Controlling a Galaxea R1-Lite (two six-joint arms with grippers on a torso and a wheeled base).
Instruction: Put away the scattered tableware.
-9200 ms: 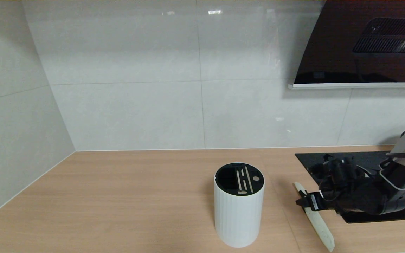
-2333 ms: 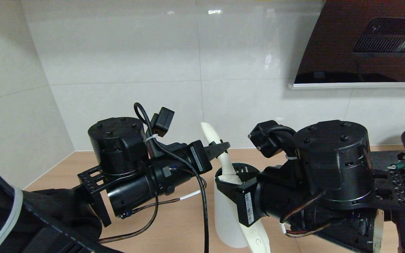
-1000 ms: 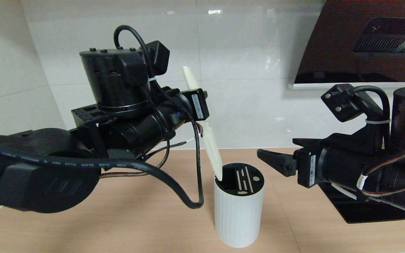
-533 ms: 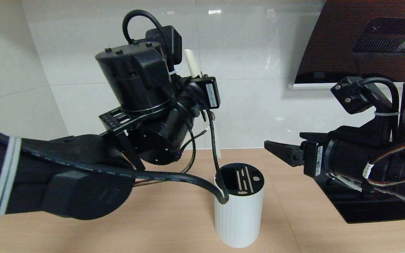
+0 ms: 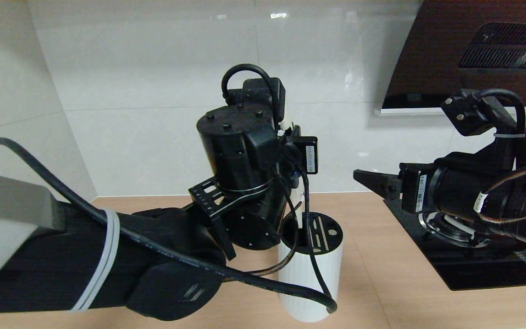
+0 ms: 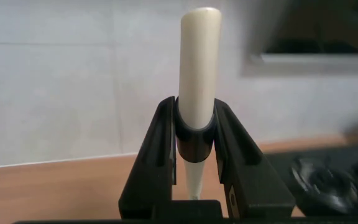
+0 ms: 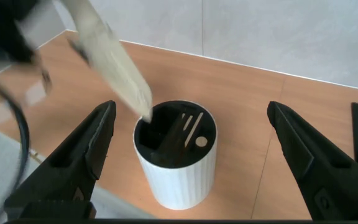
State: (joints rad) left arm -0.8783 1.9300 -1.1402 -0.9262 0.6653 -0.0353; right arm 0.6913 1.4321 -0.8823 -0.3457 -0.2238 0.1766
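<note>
Knife point(image 6: 197, 62), cream from rounded handle to blade, sits clamped in my left gripper point(image 6: 194, 127), tip just above the ribbed white holder's point(image 7: 176, 180) large slot; my right gripper point(image 7: 191, 111) gapes wide.

The left gripper point(image 5: 291, 135) hangs directly above the white holder point(image 5: 311, 278) on the wooden desk point(image 5: 381, 283), jaws clamped on a cream utensil point(image 5: 297, 205) that reaches down to the holder's black top. The right gripper point(image 5: 365, 177) hovers to the holder's right, near a black hob point(image 5: 473, 272).
</note>
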